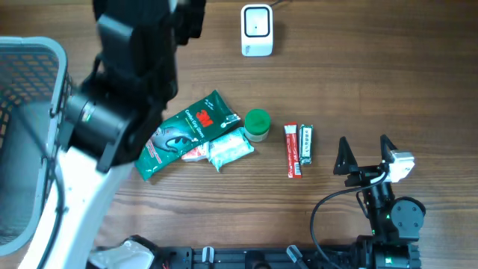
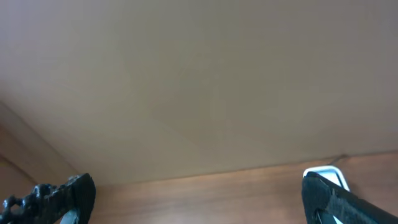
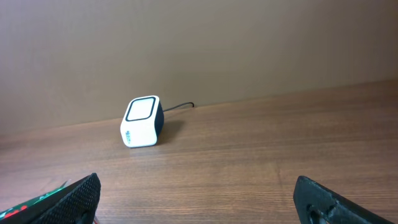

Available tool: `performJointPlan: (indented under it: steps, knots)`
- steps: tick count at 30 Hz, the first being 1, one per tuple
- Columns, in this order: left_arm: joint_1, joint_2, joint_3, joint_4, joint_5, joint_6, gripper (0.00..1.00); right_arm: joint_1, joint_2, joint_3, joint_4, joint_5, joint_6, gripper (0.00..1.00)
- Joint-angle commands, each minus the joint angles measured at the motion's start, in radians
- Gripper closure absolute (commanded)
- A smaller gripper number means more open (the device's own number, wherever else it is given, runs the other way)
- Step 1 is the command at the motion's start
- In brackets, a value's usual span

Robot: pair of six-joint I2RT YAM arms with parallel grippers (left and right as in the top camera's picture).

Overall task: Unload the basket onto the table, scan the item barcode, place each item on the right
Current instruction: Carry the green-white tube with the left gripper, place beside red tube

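The white barcode scanner [image 1: 256, 30] stands at the back of the table and faces up; it also shows in the right wrist view as the scanner [image 3: 141, 122]. Several items lie mid-table: a green 3M pack [image 1: 187, 134], a white-green packet [image 1: 228, 150], a green-lidded jar [image 1: 257, 125], a red stick pack [image 1: 293, 150] and a dark stick pack [image 1: 305, 144]. My left gripper [image 2: 199, 208] is open and empty, raised left of the scanner, whose white corner [image 2: 328, 172] peeks past its right finger. My right gripper [image 1: 366, 153] rests open and empty right of the stick packs.
A grey mesh basket [image 1: 30, 142] stands at the table's left edge. My bulky left arm [image 1: 123, 97] hangs over the table's left part and hides part of the green pack. A cable leads back from the scanner to the wall [image 3: 180, 106].
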Motion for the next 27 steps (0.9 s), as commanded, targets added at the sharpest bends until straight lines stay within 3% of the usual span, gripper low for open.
performJointPlan:
  steps: [1,6,11,12,16,22,27]
  knots:
    - [0.006,-0.189,-0.154,0.068,0.036,-0.002,0.0,0.0,-0.004,-0.001,0.006,0.003,-0.011,0.0]
    - [0.049,-0.413,-0.337,0.119,0.192,-0.003,0.0,0.0,-0.004,-0.001,0.006,0.003,-0.012,0.0]
    - [0.275,-0.604,-0.402,0.084,0.47,-0.006,0.0,0.0,-0.004,-0.001,0.005,0.003,-0.011,0.0]
    - [0.369,-0.684,-0.423,0.057,0.617,-0.006,0.0,0.0,-0.004,-0.001,0.006,0.003,-0.011,0.0]
    - [0.514,-0.842,-0.47,0.027,0.803,-0.006,0.0,0.0,-0.004,-0.001,0.006,0.003,-0.011,0.0]
    - [0.532,-1.125,-0.483,-0.027,0.896,-0.006,0.0,0.0,-0.004,-0.001,0.006,0.003,-0.011,0.0]
    - [0.505,-1.363,-0.483,-0.101,1.144,-0.006,0.0,0.0,-0.004,-0.001,0.005,0.003,-0.011,0.0]
